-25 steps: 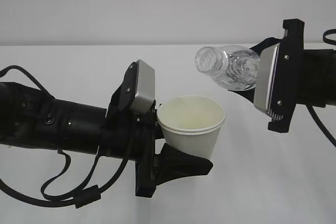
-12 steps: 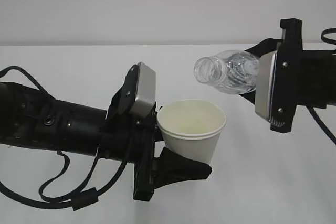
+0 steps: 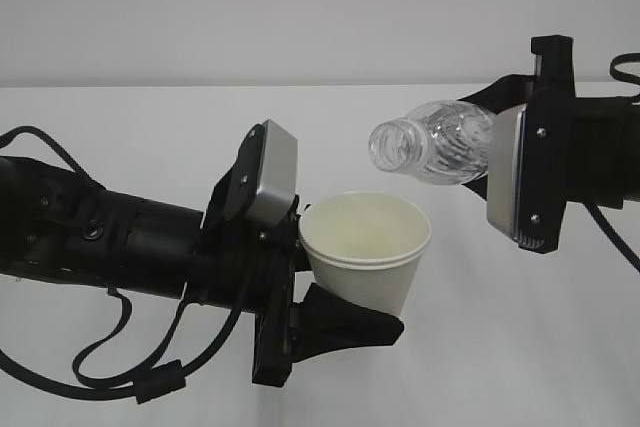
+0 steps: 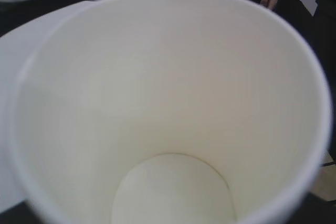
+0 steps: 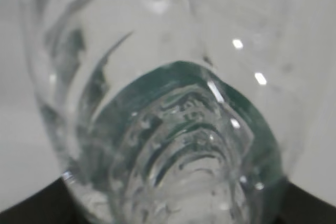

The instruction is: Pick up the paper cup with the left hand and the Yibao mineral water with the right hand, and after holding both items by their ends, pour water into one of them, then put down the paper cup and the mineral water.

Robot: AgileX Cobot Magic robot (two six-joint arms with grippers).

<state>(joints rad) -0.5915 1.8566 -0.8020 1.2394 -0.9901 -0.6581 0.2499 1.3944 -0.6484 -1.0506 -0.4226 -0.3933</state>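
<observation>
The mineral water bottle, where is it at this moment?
In the exterior view the Yibao mineral water is on the right, held tilted in the right hand, its open mouth above the paper cup.

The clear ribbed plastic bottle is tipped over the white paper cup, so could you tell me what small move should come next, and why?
Probably tilt the clear ribbed plastic bottle a little further, mouth down. Its open mouth sits above and near the white paper cup's rim, close to level, and the left wrist view shows the cup's inside dry.
</observation>
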